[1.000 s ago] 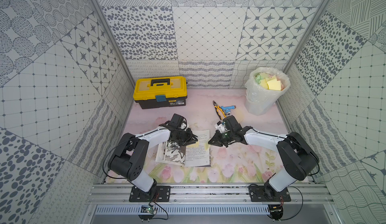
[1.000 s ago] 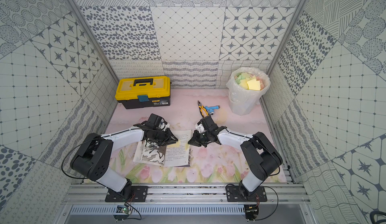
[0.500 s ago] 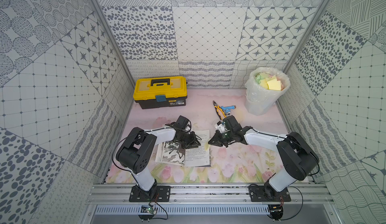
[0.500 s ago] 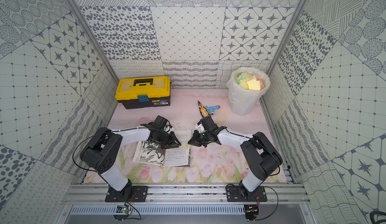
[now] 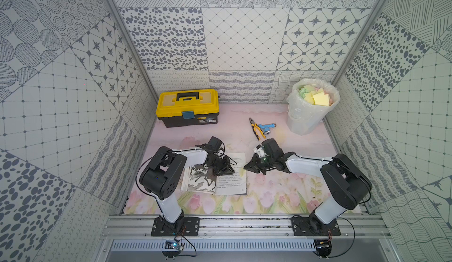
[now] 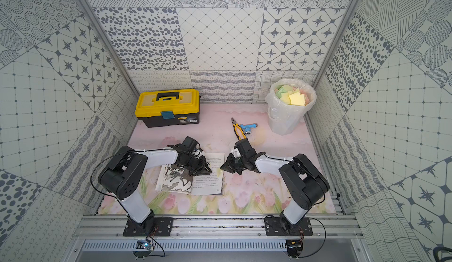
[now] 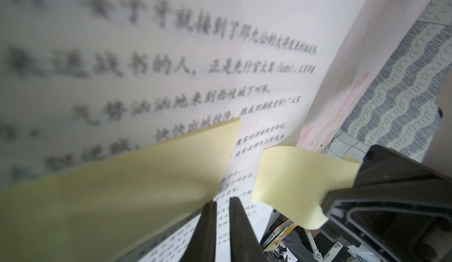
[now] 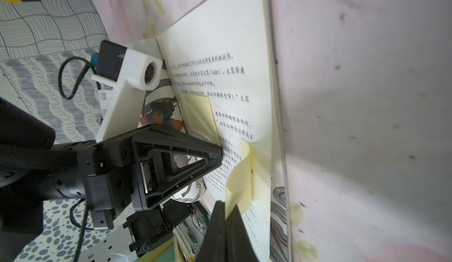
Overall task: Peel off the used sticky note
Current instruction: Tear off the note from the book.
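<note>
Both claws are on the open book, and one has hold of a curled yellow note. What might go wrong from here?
1. The right gripper pinches the curled sticky note, which is attached to the page along one edge. A hard pull might tear the note or lift the thin page.
2. The left gripper, shut, seems to press the page down beside a flat note. If it slips, the page could rise with the pull.

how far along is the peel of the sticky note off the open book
Done: the right gripper is shut on the curled pale yellow sticky note, whose free edge is lifted off the open white book page. In hand: the left gripper, shut, seems to press the page beside a second, flat yellow note. Left: the curled note's far edge looks stuck; pull it free.
</note>
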Available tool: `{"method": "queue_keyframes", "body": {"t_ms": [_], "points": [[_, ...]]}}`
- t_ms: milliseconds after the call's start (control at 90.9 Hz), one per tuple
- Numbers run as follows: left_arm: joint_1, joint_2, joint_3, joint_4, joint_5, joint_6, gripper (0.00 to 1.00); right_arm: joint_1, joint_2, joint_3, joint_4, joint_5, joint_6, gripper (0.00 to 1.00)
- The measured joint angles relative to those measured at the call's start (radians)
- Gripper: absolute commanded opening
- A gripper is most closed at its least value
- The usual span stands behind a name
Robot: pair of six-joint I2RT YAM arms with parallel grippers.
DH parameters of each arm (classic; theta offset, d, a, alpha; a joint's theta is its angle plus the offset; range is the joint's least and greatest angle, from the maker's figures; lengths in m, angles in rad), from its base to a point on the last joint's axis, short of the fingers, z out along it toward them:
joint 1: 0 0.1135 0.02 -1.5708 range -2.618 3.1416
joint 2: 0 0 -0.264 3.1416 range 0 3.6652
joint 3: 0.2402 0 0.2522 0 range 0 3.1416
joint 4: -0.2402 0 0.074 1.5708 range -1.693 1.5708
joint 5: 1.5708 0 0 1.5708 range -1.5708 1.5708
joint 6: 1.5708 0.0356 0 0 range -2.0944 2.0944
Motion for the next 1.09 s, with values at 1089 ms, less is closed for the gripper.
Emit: {"method": "queue_keyframes", "body": {"t_ms": [1089], "points": [[0.0, 0.003, 0.003, -0.005, 0.0, 0.017, 0.13, -0.019, 0.002, -0.119, 0.254, 0.103, 0.249, 0.0]]}}
